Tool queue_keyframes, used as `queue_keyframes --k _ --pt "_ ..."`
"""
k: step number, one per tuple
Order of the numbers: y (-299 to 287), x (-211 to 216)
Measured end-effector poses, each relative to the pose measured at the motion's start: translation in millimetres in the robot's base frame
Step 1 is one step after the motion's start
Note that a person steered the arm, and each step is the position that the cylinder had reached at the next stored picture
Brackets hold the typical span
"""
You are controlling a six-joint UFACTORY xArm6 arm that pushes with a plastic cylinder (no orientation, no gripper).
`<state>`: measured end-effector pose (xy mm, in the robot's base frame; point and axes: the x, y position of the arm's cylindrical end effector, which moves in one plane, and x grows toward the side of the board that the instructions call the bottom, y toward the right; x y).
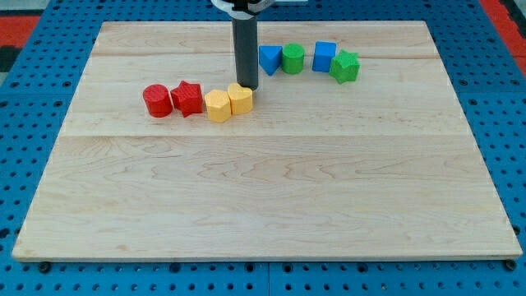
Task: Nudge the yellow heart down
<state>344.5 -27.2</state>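
On the pale wooden surface [263,197], two small yellow plastic blocks sit touching each other in the upper middle; the right-hand one, which I take to be the yellow heart [240,99], lies just beside the yellow hexagon-like block [218,106] on its left, though the shapes are hard to tell apart at this size. My tip [247,86], the lower end of the dark rod, stands at the heart's top edge, touching it or very nearly so, on the side toward the view's top. There is no gripper here to open or close, and the rod has hold of nothing. The heart looks light, rigid and smooth-bottomed, so it should slide easily on the wood and may spin if pushed off-centre; the best contact is the middle of its top edge, pressing straight toward the view's bottom. The neighbouring yellow block is likely to be dragged along. Further left sit a red cylinder [157,101] and a red star-like block [187,98]; blue and green blocks lie well apart to the right.
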Motion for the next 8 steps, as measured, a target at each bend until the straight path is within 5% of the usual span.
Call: queue_keyframes --k 3,8 --pt "-50.8 -9.8" --pt "-43.2 -7.1"
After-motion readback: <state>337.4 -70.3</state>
